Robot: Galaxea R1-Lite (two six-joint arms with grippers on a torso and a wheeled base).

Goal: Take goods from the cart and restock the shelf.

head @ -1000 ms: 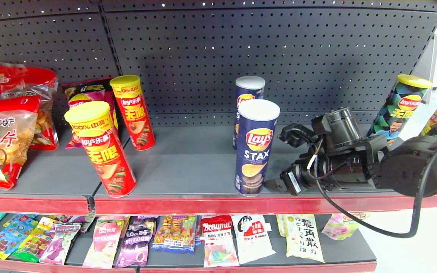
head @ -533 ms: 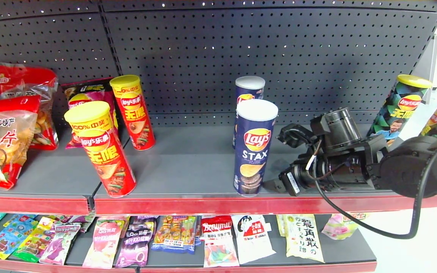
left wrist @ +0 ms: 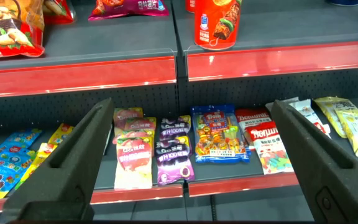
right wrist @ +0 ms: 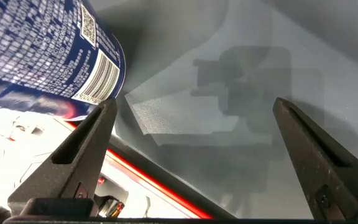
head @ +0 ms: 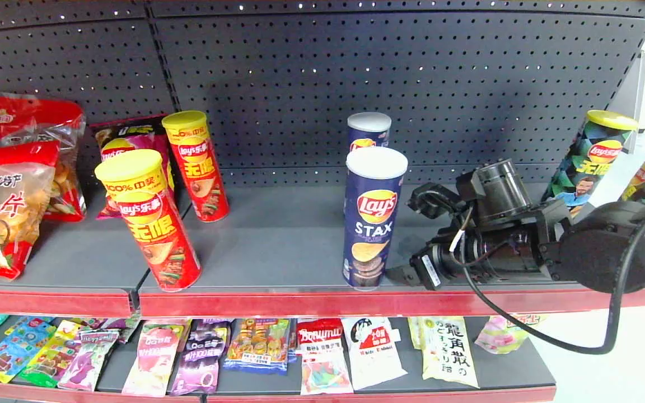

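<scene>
dark-blue cardboard crisp tube (head: 374, 218) is set on grey metal shelf (head: 277, 246) beside released right pincer (right wrist: 192, 106); placement still going on, open pincer nudging tube left.

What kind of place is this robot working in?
Probably a shop, or a mock-up of one: a pegboard-backed shelf with red edge strips, crisp tubes standing on it, snack packets on the lower shelf.

Right arm (head: 608, 252) stretched level leftward, right tool (right wrist: 194, 106) spread wide, left tool (left wrist: 189, 106) spread wide
</scene>
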